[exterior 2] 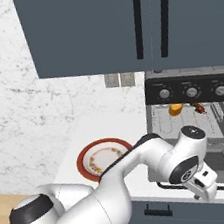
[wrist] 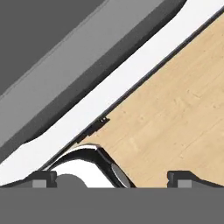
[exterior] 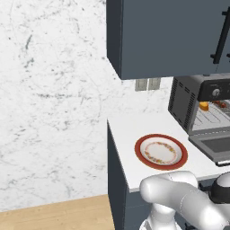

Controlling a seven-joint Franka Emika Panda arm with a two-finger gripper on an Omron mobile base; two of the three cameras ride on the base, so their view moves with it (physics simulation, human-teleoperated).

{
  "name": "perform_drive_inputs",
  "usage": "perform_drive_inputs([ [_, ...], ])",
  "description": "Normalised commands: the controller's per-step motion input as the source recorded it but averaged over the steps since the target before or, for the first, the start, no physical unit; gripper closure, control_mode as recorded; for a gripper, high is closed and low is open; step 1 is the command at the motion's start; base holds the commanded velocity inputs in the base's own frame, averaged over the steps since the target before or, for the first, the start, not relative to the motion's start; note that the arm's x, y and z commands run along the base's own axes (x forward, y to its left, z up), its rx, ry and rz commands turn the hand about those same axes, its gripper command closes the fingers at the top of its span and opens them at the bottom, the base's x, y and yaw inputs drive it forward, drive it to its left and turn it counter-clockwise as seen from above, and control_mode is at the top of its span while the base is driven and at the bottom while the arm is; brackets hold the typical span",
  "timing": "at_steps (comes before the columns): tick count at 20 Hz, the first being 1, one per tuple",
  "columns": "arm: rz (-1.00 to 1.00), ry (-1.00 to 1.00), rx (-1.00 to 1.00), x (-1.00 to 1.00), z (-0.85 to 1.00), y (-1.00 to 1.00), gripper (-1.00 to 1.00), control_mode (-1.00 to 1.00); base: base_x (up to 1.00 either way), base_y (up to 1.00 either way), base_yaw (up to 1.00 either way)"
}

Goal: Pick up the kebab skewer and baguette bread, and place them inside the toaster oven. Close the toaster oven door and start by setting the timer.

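Red-rimmed plate (exterior: pixel 161 152) on white counter (exterior: pixel 130 130); dark cabinets (exterior 2: pixel 92 26) above; marble wall (exterior: pixel 49 99); wood floor (wrist: pixel 175 118).

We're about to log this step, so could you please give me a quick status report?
Gripper open, empty, low at the counter's front edge. Baguette bread and kebab skewer on the rack inside toaster oven. Toaster oven door down, open. Plate bare; nothing blocking.

Red-rimmed floral plate (exterior: pixel 161 152), golden baguette bread (exterior: pixel 204 106)
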Motion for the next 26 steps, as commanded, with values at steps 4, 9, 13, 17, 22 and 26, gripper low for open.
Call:
perform_drive_inputs([
  [4,0.44,0.06,-0.07,-0.18,-0.61,0.02,-1.0,-1.0,0.0,0.0,0.0],
  [9,0.19,0.0,0.0,0.66,-0.35,-0.02,-1.0,-1.0,0.0,0.0,0.0],
  [13,0.02,-0.07,0.0,0.27,-0.26,0.09,-1.0,-1.0,0.0,0.0,0.0],
  [17,0.0,-0.09,0.0,0.04,-0.19,0.07,-1.0,-1.0,0.0,0.0,0.0],
  [22,0.01,-0.03,0.0,0.0,-0.16,0.0,-1.0,-1.0,0.0,0.0,0.0],
  [26,0.04,-0.09,-0.04,0.21,-0.16,0.11,-1.0,-1.0,0.0,0.0,0.0],
])
